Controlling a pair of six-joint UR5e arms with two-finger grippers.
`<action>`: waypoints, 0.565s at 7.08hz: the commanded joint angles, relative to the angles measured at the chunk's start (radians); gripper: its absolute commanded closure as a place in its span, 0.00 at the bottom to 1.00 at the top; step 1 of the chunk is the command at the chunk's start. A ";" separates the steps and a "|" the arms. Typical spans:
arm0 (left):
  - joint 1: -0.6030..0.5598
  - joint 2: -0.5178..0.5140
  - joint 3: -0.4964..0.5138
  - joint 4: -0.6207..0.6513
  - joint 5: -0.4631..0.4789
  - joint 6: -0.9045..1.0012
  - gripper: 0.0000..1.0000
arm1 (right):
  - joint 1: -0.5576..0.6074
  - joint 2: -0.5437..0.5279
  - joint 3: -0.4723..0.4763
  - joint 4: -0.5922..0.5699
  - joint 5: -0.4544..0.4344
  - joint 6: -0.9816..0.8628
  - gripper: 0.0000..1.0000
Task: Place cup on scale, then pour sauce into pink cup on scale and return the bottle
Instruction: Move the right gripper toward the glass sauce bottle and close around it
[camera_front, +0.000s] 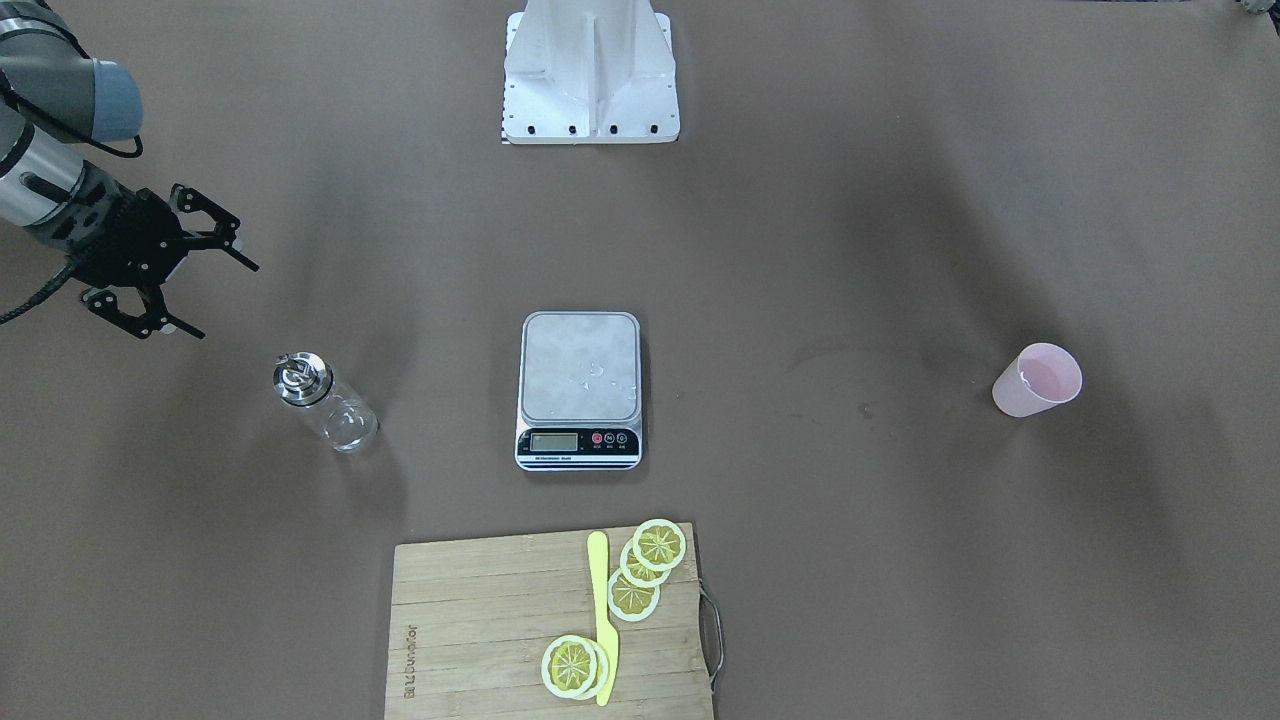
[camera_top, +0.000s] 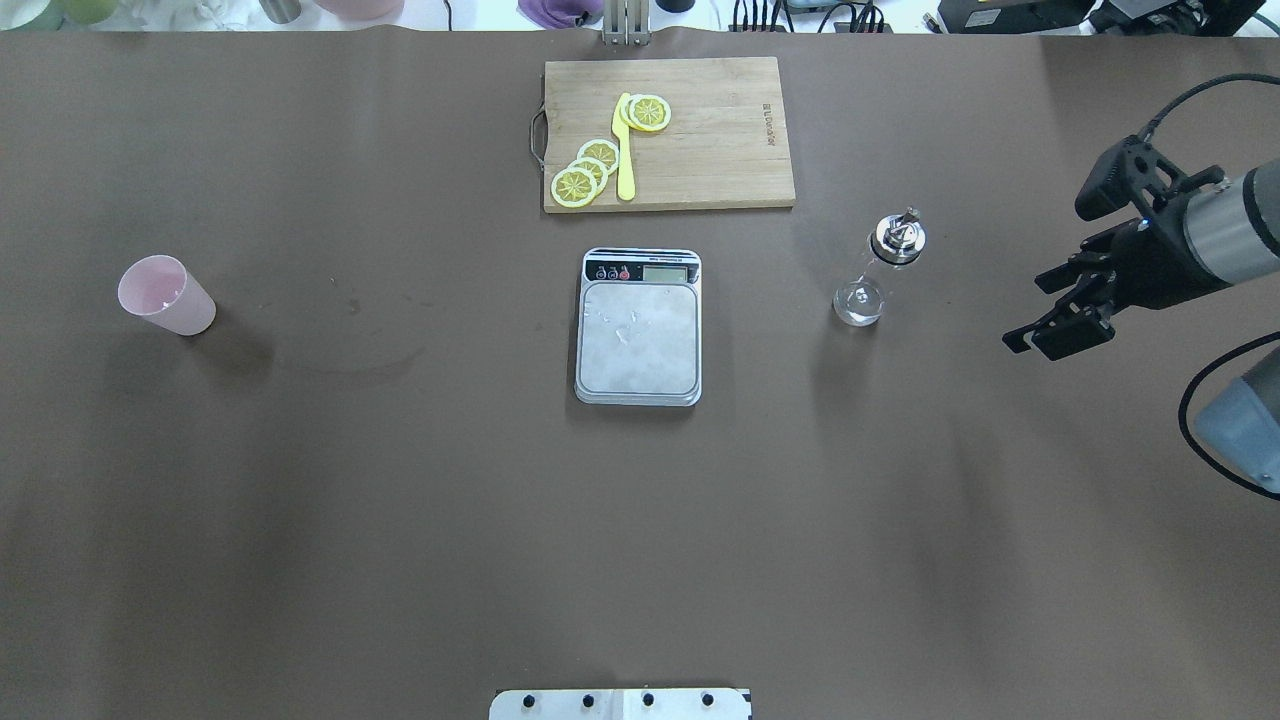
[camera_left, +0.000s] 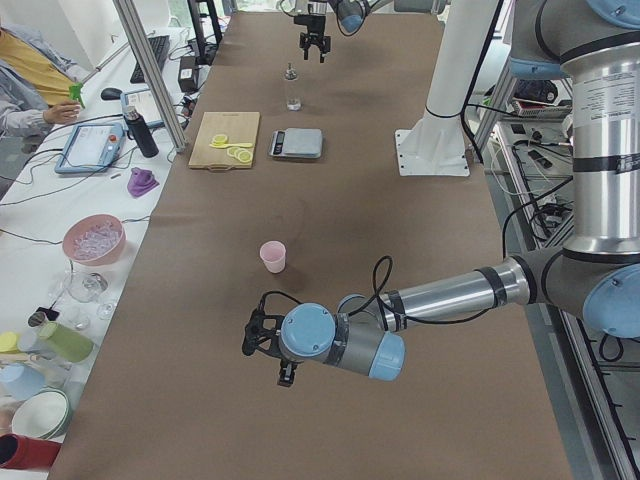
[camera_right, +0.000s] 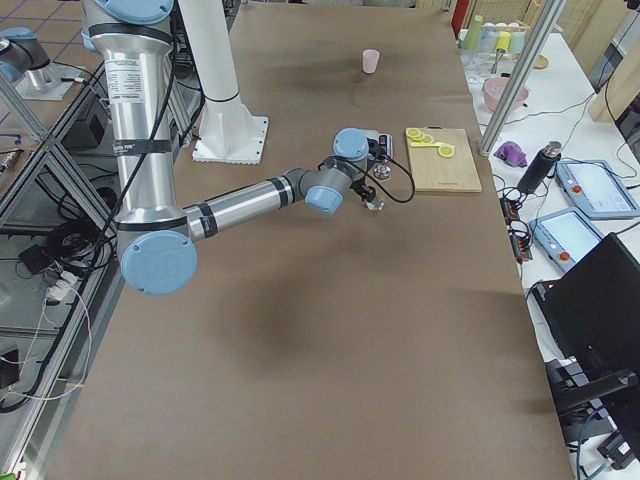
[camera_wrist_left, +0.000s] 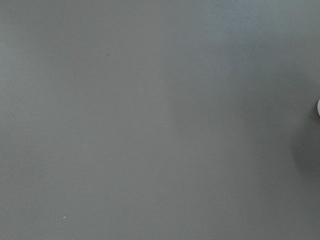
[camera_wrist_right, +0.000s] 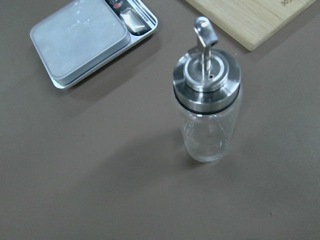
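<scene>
R hand (camera_front: 225, 300) hangs over the matte brown tabletop (camera_front: 850, 220). Its black linkage fingers are spread wide w/ nothing between them. It sits near the bottle (camera_front: 325, 400) but apart from it.

The bottle is a clear glass cylinder w/ a shiny chrome cap and a small spout. It stands upright on the robot's right of the scale (camera_front: 580, 385), well apart from it.

The scale is mid-table, a rounded rectangle. Its dull steel platform has a few wet-looking specks. The black strip w/ LCD and buttons faces the bamboo cutting board (camera_front: 480, 620).

The cup (camera_front: 1036, 381) is smooth pale pink plastic, tapered and open end up. It stands on the tabletop far out on the robot's left, well apart from the scale.

L hand (camera_left: 262, 345) shows only in the left side view, out past the cup toward the table end. It's spread open.

On the board lie lemon slices (camera_front: 659, 545), flat yellow discs w/ white rims, and a slim yellow plastic knife (camera_front: 603, 620).
</scene>
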 joint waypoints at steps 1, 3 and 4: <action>0.000 -0.005 0.000 -0.001 0.002 -0.004 0.01 | -0.003 0.003 -0.056 0.219 -0.058 0.129 0.12; 0.000 -0.006 -0.006 0.001 0.002 -0.005 0.01 | -0.026 0.044 -0.124 0.281 -0.086 0.128 0.07; 0.000 -0.006 -0.023 -0.001 0.002 -0.039 0.01 | -0.024 0.044 -0.122 0.310 -0.083 0.147 0.10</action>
